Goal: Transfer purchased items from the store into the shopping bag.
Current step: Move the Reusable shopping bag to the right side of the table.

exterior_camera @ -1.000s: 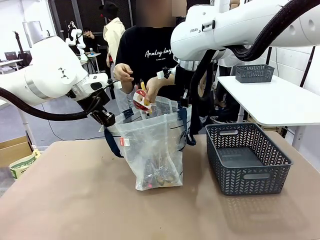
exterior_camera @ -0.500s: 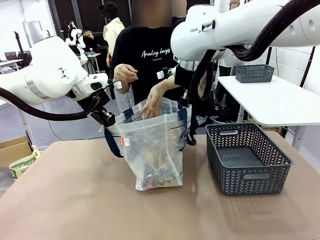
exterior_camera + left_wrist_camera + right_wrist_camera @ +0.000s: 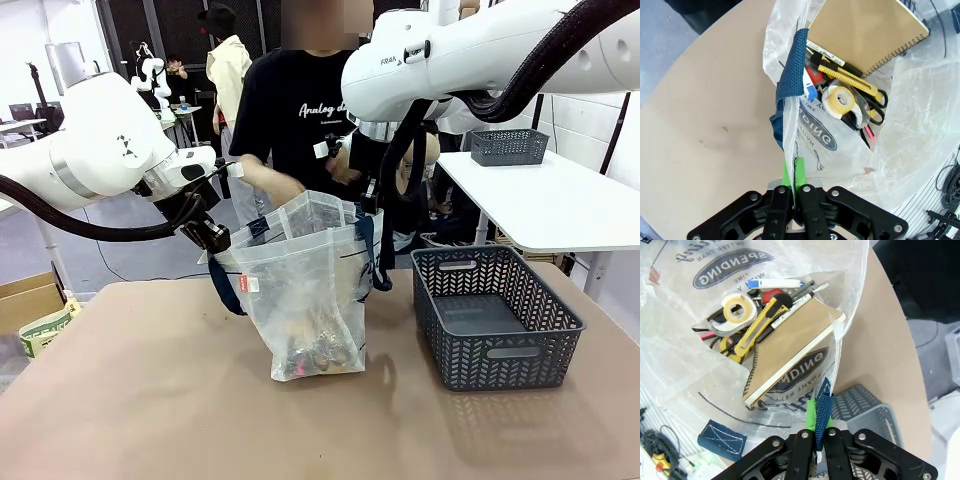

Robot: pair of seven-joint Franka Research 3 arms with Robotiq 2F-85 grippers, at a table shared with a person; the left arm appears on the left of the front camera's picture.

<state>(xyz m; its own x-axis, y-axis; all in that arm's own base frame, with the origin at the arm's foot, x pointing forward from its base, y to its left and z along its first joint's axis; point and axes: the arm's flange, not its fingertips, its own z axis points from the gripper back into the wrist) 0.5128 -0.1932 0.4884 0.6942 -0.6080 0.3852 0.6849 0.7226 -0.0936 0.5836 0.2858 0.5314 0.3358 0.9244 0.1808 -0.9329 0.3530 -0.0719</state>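
**Bag held open for loading:** A clear plastic shopping bag [image 3: 305,290] stands upright on the tan desk [image 3: 140,400], its mouth stretched wide between two white robot arms.

The left end effector [image 3: 792,170] is clamped shut on the bag's thin plastic rim. Its green pads pinch the film just beside a navy strap handle [image 3: 792,65]. The right end effector [image 3: 819,417] is likewise closed on the opposite rim, gripping the plastic together with a fold of navy strap.

Seen from above through both wrist cameras, the purchased items [image 3: 760,325] lie heaped at the bottom of the bag:
- a tan spiral-bound notebook [image 3: 790,352] leaning against the bag's wall
- a roll of tape [image 3: 736,308] in its dispenser
- a yellow utility knife [image 3: 759,320]
- black-handled scissors [image 3: 880,106]
- several pens and markers [image 3: 790,285]

The bag's navy oval logo [image 3: 732,265] shows through the film beside them.

The store, a dark grey slotted basket [image 3: 495,352], sits on the desk on the robot's right of the bag, near it but not touching.

Across the desk a person [image 3: 300,110] in a black printed T-shirt stands behind the bag. One hand [image 3: 285,188] is blurred just above and behind its open mouth. A second grey basket [image 3: 508,146] rests on a white table [image 3: 540,200] in the background.
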